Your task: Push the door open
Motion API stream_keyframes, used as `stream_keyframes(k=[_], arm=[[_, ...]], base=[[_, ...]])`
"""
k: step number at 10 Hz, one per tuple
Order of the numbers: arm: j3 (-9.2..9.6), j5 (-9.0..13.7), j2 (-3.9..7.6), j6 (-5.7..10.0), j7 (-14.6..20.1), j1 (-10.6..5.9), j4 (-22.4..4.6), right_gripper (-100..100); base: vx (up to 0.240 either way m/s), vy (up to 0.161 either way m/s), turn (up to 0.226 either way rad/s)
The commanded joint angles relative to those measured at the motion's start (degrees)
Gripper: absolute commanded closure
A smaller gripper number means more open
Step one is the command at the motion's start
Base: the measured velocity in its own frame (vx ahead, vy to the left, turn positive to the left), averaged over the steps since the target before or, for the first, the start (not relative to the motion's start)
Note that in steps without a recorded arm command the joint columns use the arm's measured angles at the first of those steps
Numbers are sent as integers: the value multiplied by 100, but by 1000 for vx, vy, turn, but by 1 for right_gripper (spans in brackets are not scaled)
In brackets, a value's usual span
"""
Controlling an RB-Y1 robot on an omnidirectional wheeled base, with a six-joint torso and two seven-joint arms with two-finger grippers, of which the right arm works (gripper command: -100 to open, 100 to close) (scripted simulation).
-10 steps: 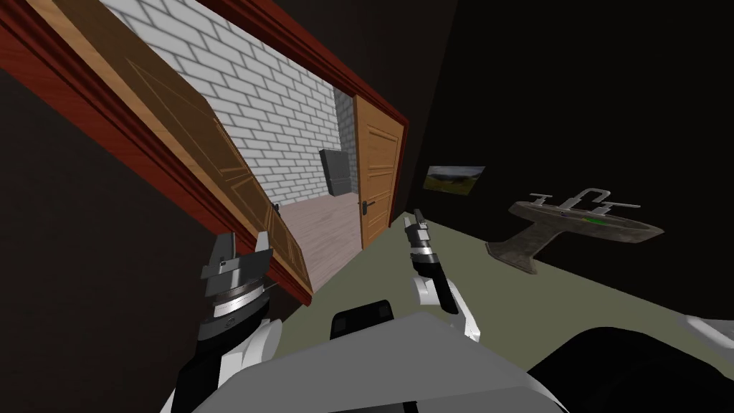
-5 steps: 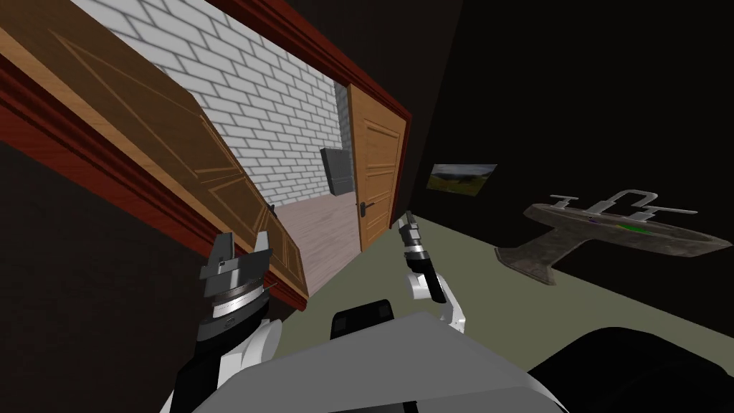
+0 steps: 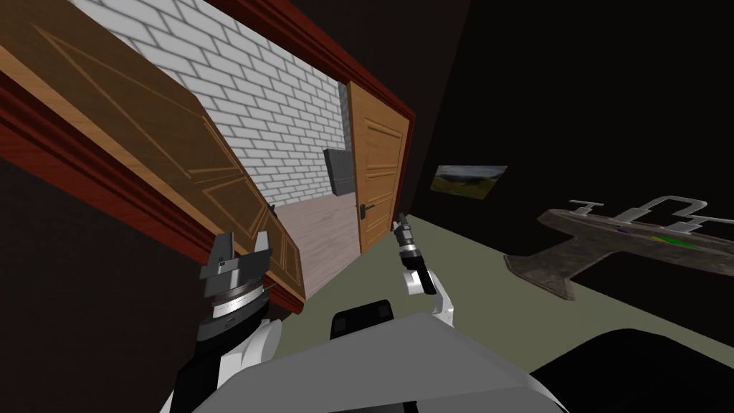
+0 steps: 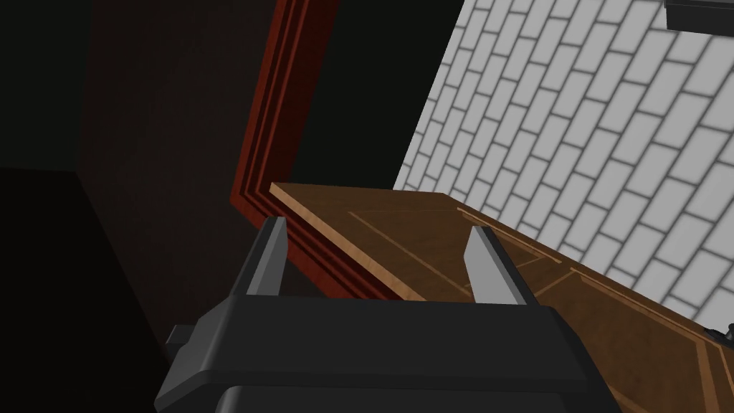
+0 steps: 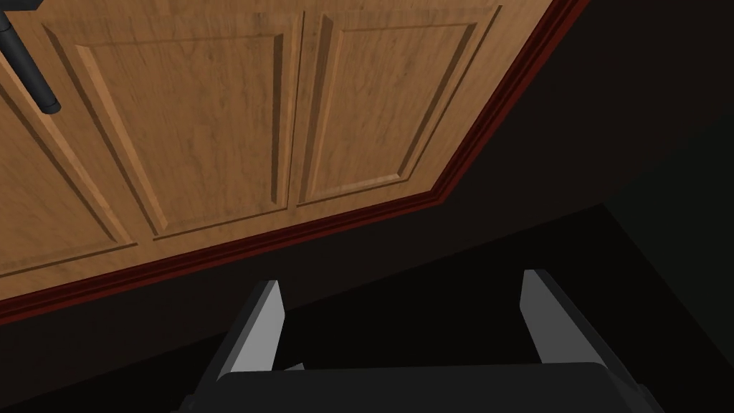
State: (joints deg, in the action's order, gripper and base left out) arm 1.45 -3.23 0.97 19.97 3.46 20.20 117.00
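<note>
The left gripper (image 3: 244,241) is just before the left door leaf (image 3: 143,143), the right gripper (image 3: 401,221) before the right door leaf (image 3: 381,172). A sink (image 3: 631,240) stands further right.

A white brick wall (image 3: 279,107) and pale plank floor (image 3: 322,226) are brightly lit. Nearer, an olive-green floor (image 3: 487,287) is bordered by dark walls (image 3: 573,86), where a small landscape picture (image 3: 469,179) and a grey mottled pedestal basin (image 3: 609,240) are mounted.

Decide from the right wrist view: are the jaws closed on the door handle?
No, the jaws of the right gripper stand open, short of the handle.
</note>
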Motion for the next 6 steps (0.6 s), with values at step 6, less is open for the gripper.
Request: stream_keyframes(k=[6], arm=[[240,13,51,-48,-55,-671,-1115,-100]], base=[[94,-106,80]])
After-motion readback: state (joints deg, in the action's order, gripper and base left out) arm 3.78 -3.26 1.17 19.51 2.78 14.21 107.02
